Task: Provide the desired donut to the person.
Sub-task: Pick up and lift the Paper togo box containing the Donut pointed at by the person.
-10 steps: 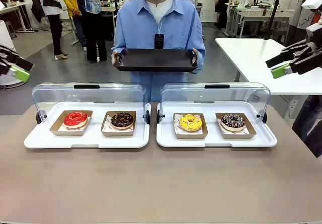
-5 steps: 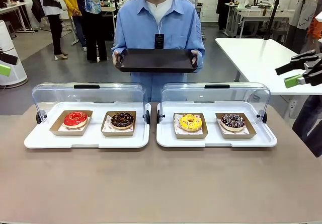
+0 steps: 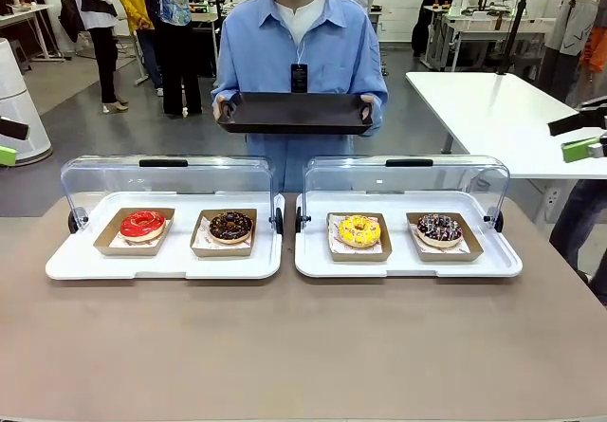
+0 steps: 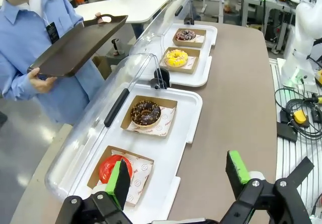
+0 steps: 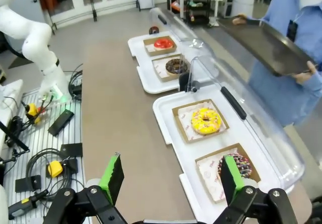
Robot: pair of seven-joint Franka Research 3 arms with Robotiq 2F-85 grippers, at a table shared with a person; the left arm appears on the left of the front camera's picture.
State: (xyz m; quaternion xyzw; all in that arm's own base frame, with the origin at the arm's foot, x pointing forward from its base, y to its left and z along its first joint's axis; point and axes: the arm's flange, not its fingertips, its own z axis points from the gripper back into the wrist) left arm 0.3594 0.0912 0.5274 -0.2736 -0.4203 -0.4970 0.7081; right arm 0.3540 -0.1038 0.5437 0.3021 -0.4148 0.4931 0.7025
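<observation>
Left end effector (image 4: 178, 176) and right end effector (image 5: 171, 176) are spread wide, empty; the person's (image 3: 300, 52) pick should be confirmed first.

Clear plastic lids (image 3: 171, 180), white plastic trays (image 3: 161, 266), matt tabletop (image 3: 285, 346), cardboard boxes (image 3: 104, 241), glossy-iced donuts (image 3: 142, 224)

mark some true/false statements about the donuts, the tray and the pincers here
1. The person holds a dark tray with both hands. True.
2. A donut lies on that tray. False: it carries nothing.
3. The left pincer and the right pincer are both open. True.
4. The yellow donut lies under a shut cover. False: its clear cover is rolled back behind it.
</observation>
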